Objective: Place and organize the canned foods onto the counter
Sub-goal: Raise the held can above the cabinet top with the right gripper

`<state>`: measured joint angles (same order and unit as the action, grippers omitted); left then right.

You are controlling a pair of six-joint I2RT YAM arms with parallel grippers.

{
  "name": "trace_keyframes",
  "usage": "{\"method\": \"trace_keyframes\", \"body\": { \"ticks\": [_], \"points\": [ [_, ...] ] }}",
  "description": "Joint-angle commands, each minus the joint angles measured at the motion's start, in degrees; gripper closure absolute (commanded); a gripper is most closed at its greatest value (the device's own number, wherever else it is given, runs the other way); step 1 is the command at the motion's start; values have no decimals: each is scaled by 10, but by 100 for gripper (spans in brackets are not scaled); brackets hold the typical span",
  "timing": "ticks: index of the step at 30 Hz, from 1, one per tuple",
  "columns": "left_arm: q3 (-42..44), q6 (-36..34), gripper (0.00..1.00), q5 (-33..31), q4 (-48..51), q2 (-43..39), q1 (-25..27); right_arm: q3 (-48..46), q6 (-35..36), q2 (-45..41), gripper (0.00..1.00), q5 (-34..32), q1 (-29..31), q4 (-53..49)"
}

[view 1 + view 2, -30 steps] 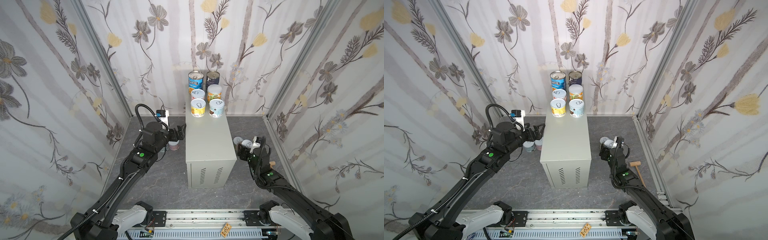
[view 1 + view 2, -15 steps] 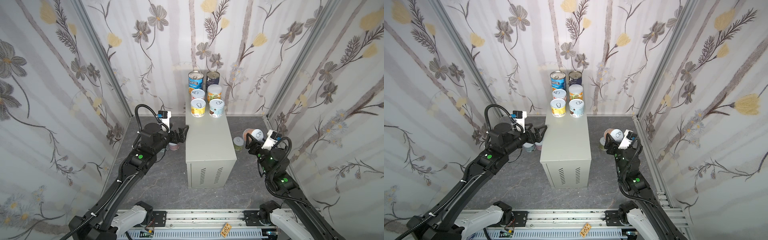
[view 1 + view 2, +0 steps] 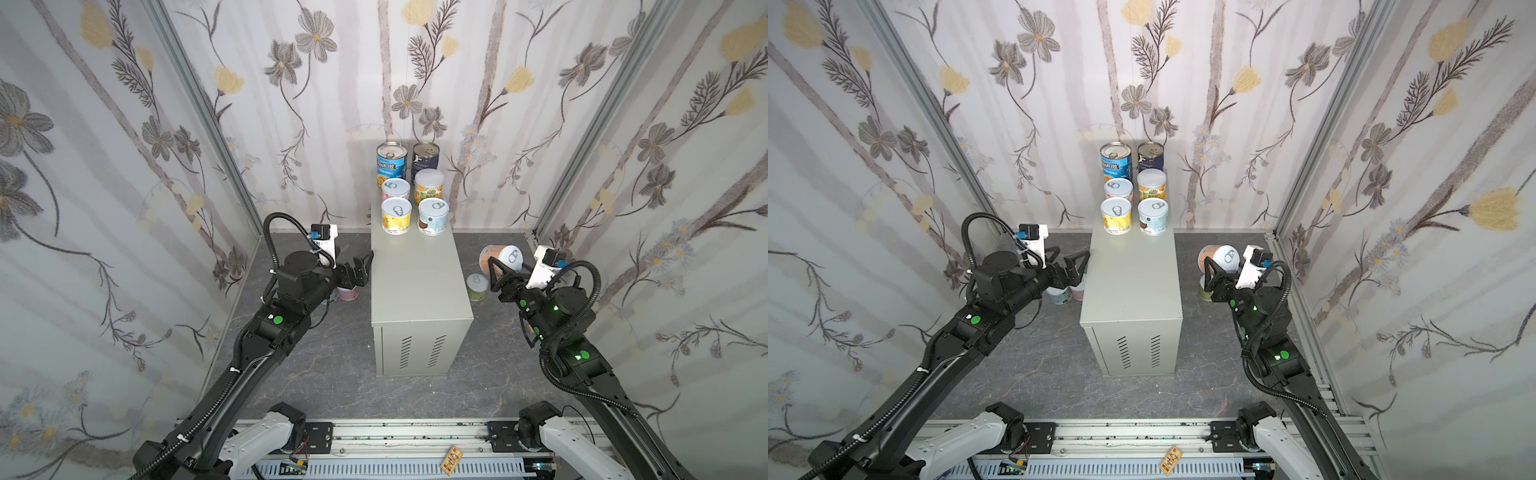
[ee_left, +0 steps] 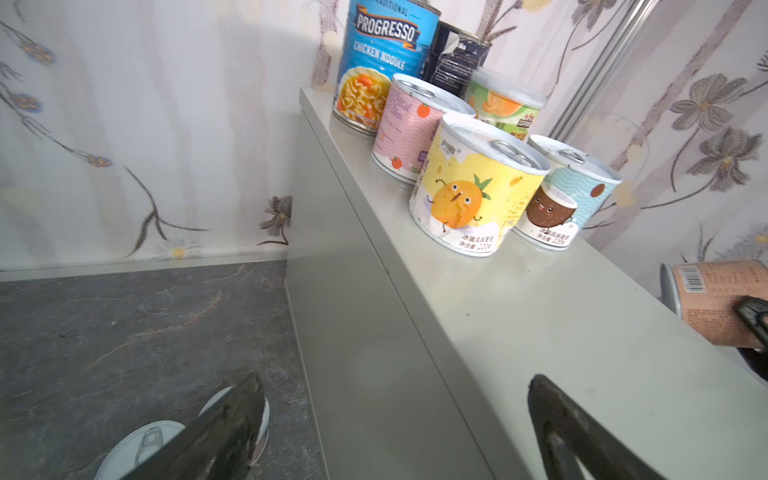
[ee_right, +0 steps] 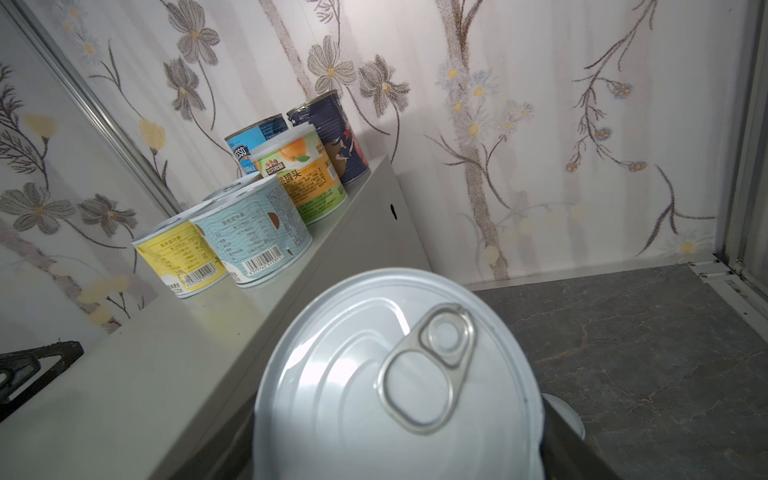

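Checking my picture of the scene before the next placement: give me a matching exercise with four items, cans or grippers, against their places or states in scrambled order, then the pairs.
Things
1. Progresso can
2. yellow can
3. salmon-labelled can
4. left gripper

Places or states
A. open and empty, at the left edge of the counter
B. held in the right gripper, tilted, to the right of the counter
C. back row on the counter, by the wall
D. front row of the cans on the counter

Pairs: 1-C, 2-D, 3-B, 4-A

Floor can point(image 4: 124, 453) partly behind left fingers point(image 4: 224, 430)
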<state>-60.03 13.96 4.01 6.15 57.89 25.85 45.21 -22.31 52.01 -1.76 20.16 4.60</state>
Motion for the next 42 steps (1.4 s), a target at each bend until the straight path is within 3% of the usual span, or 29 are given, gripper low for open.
{"method": "trace_keyframes", "body": {
  "ticks": [1,5,11,24,29,37,42],
  "points": [
    [0,32,0,-121,-7,-6,0,47,12,19,47,45,0,-6],
    [-1,45,0,-213,30,-8,0,98,18,44,48,74,0,-44],
    [11,44,0,-226,42,-19,0,200,40,100,47,119,2,-128],
    [10,21,0,-190,60,-11,0,322,65,164,48,138,34,-214],
    [10,19,0,-181,61,-11,0,367,94,191,48,102,62,-254],
    [-19,5,0,-66,84,3,0,441,133,245,47,83,103,-320],
    [-32,9,0,-95,109,19,0,508,160,292,46,53,126,-391]
  ]
}}
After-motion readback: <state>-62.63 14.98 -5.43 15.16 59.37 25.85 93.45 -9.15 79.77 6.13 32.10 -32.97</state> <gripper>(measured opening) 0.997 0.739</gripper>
